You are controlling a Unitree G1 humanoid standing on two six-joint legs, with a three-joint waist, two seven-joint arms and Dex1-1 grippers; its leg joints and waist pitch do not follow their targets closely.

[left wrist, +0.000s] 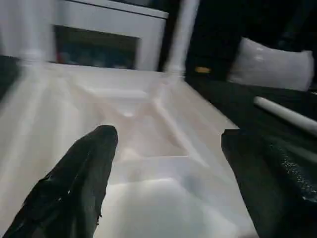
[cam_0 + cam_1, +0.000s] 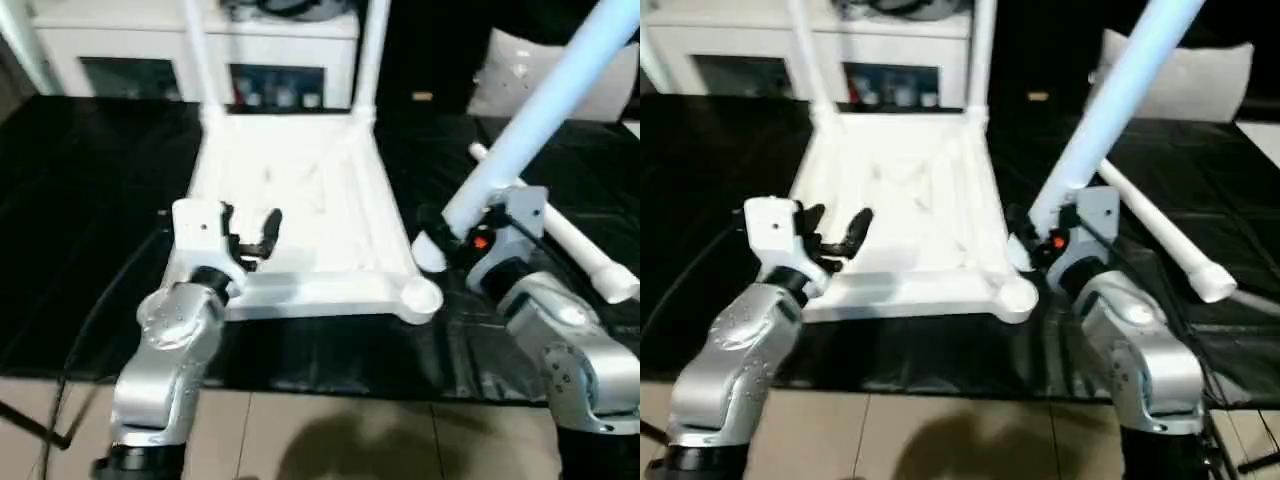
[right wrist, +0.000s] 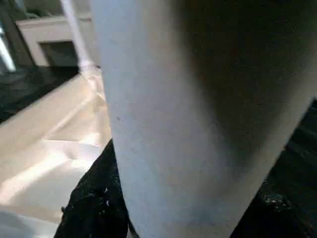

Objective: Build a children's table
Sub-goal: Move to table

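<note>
While the right end effector (image 2: 455, 232) grips a leg (image 2: 535, 115), the left end effector (image 2: 252, 232) gapes over the tabletop (image 2: 300, 190).

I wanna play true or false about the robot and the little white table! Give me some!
1. The table top lies upside down on the black worktable. True.
2. Two legs already stand in its far corners. True.
3. The right end effector is empty. False: it grips a white leg.
4. The left end effector holds a leg. False: it is open, empty, over the top.
5. Another leg lies on the worktable. True.
</note>
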